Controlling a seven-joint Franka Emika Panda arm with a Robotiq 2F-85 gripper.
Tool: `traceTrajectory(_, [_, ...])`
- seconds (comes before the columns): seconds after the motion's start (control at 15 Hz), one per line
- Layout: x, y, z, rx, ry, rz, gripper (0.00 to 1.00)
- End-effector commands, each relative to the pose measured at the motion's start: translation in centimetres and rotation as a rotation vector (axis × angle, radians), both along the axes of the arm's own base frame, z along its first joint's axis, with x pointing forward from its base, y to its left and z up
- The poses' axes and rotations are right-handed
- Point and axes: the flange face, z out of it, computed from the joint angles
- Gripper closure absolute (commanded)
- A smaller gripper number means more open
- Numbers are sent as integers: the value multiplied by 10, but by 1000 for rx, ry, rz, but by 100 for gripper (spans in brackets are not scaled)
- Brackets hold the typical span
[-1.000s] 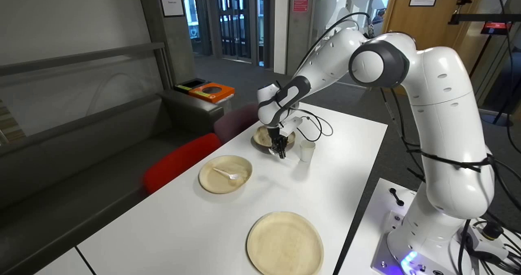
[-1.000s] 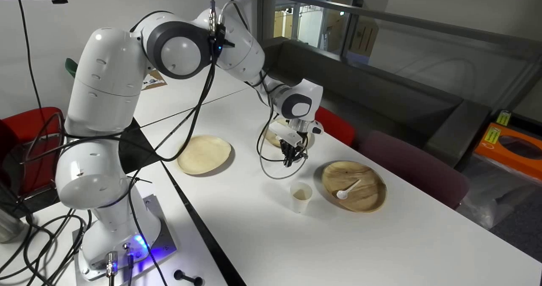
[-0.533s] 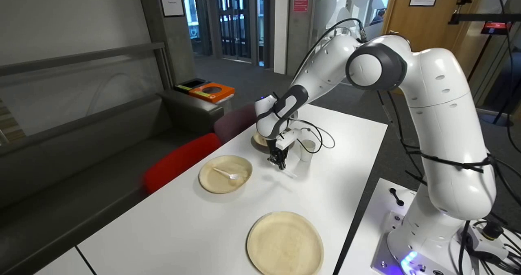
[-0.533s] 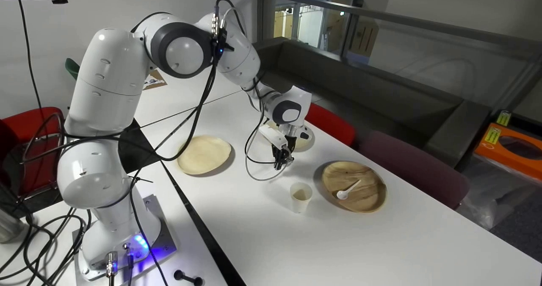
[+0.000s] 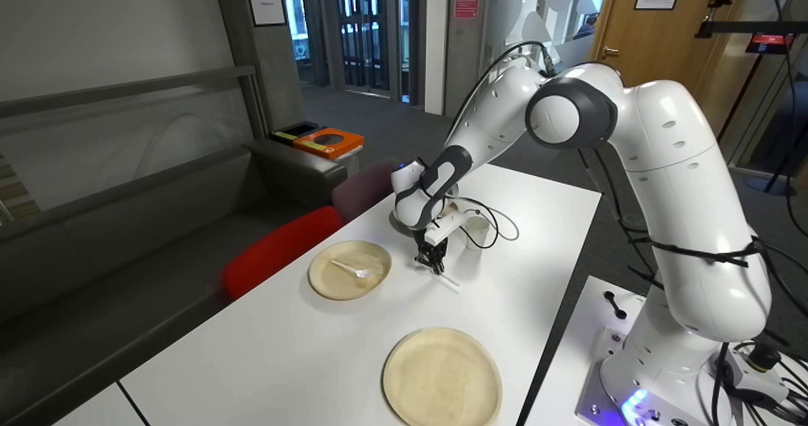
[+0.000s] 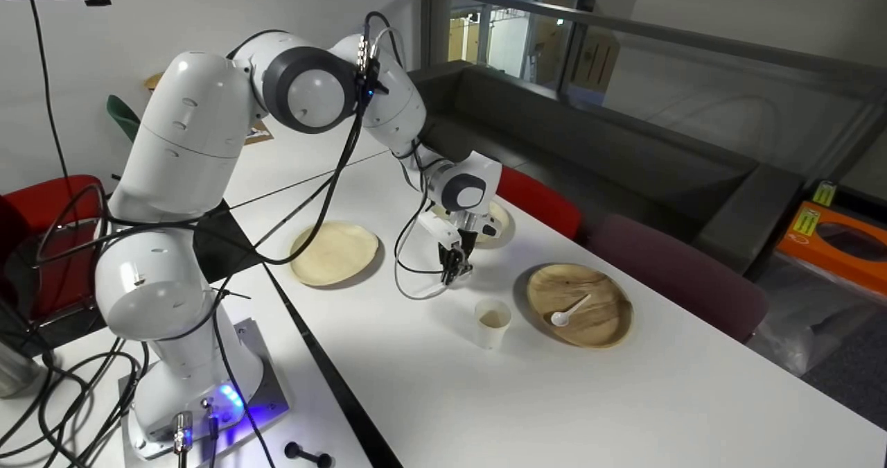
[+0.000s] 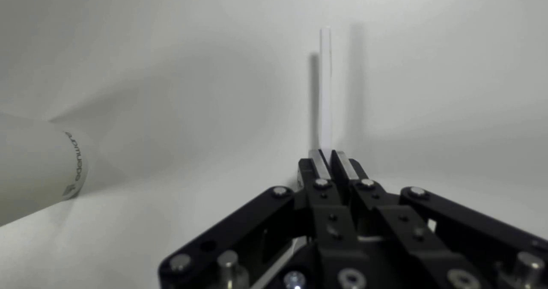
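In an exterior view I have a round, pale plate (image 5: 334, 288) at left, a white spoon (image 5: 355, 271) lying across it. Next, near the smooth white tabletop (image 5: 315, 363), my gripper (image 7: 328, 153) is clamped on the slim, straight-sided handle of another white spoon (image 7: 325, 87). Its long axis runs up my wrist view, free end pointing away from my grip; the other end I can't make out. Farther right stands an off-white cup (image 5: 478, 227), its upper part cut off in the wrist view.
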Motion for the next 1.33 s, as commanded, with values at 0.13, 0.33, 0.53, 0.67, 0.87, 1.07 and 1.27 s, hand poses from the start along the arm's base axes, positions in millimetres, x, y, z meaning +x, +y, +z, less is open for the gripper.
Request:
traceTrajectory(0.13, [2,-6,1,-42,-4,27,66])
traceTrajectory(0.33, [2,-4,19,-73,-39,69,45])
traceTrajectory(0.53, [9,9,53,-117,-127,145,23])
traceTrajectory(0.67, [15,21,78,-126,-180,187,8])
traceTrajectory(0.87, [21,41,108,-129,-229,231,0])
traceTrajectory(1.07, [33,62,128,-89,-254,295,0])
traceTrajectory(1.27, [45,79,133,-6,-258,215,0])
